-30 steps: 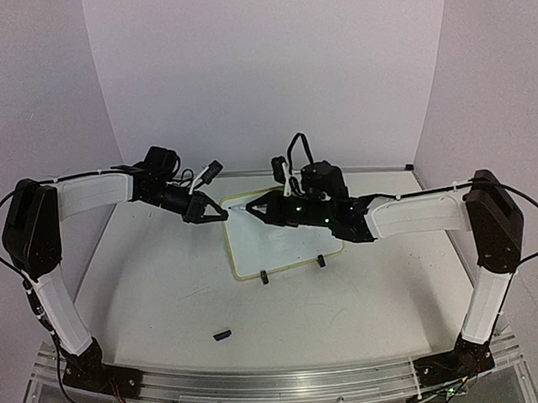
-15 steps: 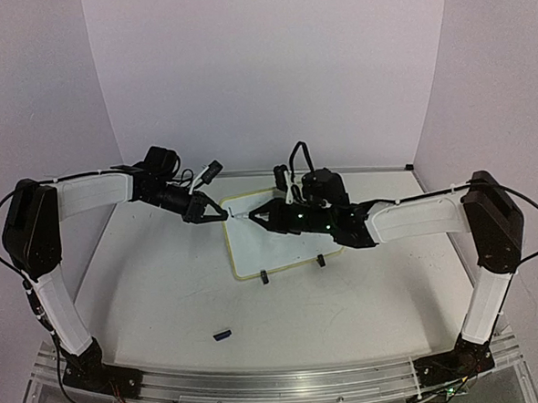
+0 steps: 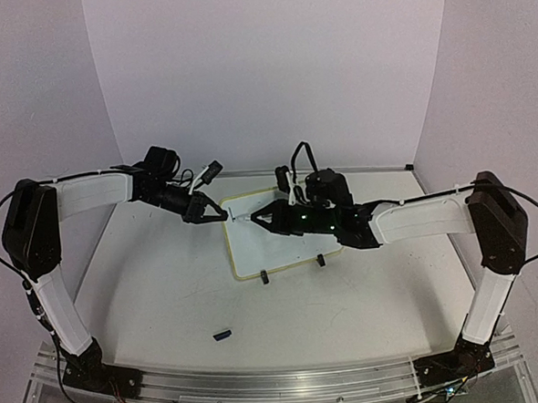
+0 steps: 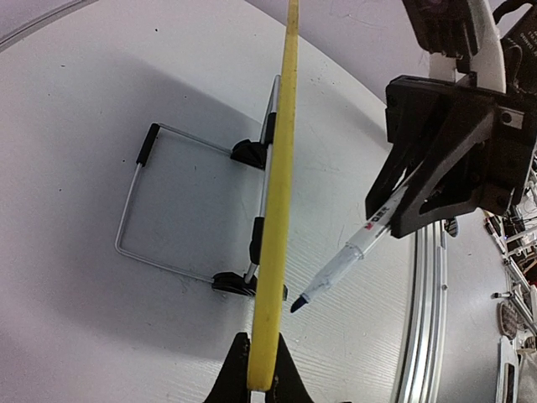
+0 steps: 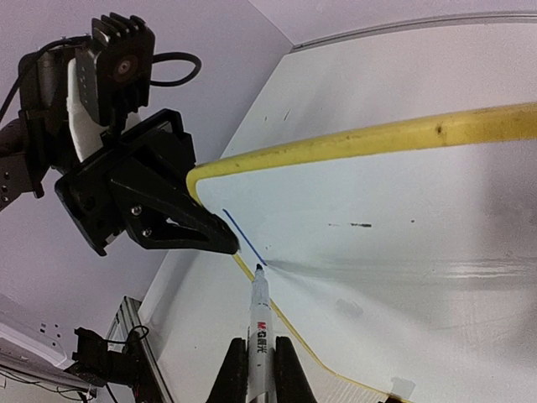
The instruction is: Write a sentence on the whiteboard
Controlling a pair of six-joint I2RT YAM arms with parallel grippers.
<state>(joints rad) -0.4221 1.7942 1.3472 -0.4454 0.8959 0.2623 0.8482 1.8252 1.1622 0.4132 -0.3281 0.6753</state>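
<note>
1. Whiteboard is standing tilted, your left gripper clamping its yellow corner.
2. Your right gripper is gripping a marker, tip just beside the left fingers.
3. 1 blue stroke is showing ahead of that tip.

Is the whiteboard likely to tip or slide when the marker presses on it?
On its own it would probably tip: the whiteboard is propped on a thin wire stand, so pressure from the marker might rock it. The left hand pinching its yellow edge likely steadies it. It looks thin and light, so it may skid on the smooth table.
</note>
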